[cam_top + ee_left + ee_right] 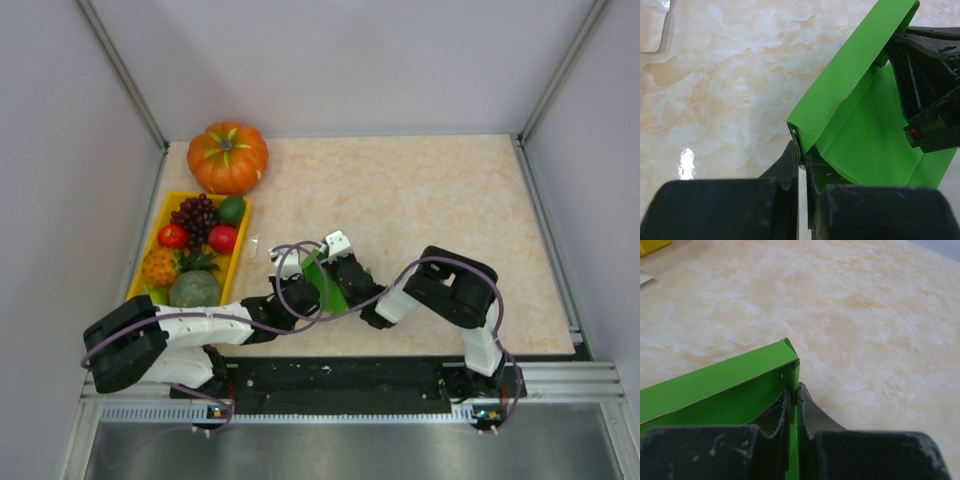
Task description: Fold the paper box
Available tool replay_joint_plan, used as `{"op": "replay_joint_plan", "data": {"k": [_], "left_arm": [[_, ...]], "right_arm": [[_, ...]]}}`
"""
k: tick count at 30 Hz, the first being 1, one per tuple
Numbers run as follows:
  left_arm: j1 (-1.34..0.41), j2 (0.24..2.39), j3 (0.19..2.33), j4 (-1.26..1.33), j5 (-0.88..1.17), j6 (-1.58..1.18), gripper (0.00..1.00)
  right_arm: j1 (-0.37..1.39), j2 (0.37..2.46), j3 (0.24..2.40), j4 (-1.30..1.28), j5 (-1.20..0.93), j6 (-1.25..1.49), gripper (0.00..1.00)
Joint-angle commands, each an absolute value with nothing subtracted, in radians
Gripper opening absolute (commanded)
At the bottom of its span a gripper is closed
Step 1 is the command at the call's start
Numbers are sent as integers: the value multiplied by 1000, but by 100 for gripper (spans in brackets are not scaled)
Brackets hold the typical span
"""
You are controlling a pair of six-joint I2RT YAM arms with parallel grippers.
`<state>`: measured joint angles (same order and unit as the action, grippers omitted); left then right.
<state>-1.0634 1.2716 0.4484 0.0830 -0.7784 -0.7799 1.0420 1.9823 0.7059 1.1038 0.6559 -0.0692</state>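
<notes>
The paper box (325, 283) is a bright green card, partly folded, held off the table between my two arms near the front middle. My left gripper (803, 159) is shut on the lower corner of the paper box (865, 135), where a folded wall meets the base panel. My right gripper (794, 392) is shut on a side wall of the paper box (715, 387), just below its folded corner. The right arm's black fingers (927, 100) show at the right of the left wrist view, against the card's far side.
An orange pumpkin (228, 157) stands at the back left. In front of it a yellow tray (158, 240) holds grapes, red fruits, a green fruit and a small pineapple. A small white scrap (255, 246) lies beside the tray. The marbled tabletop (450, 210) stretches right and back.
</notes>
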Motion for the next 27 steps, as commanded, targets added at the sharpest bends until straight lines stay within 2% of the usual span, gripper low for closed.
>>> {"op": "replay_joint_plan", "data": {"k": [1,13,18,27], "left_arm": [[-1094,1258,465,193,-632,-779,0],[-1094,1189,420,147,-666,-782,0],[-1094,1170,420,123,-686,-762,0],[-1092,1172,417,121,-690,-758,0]], "right_arm": [[1054,1954,709,1129,505,-8,0],[1032,1904,673,1103,424,-72,3],[1008,1887,663,1071,426,-97,13],[989,1878,641,1048,413,-92,19]]}}
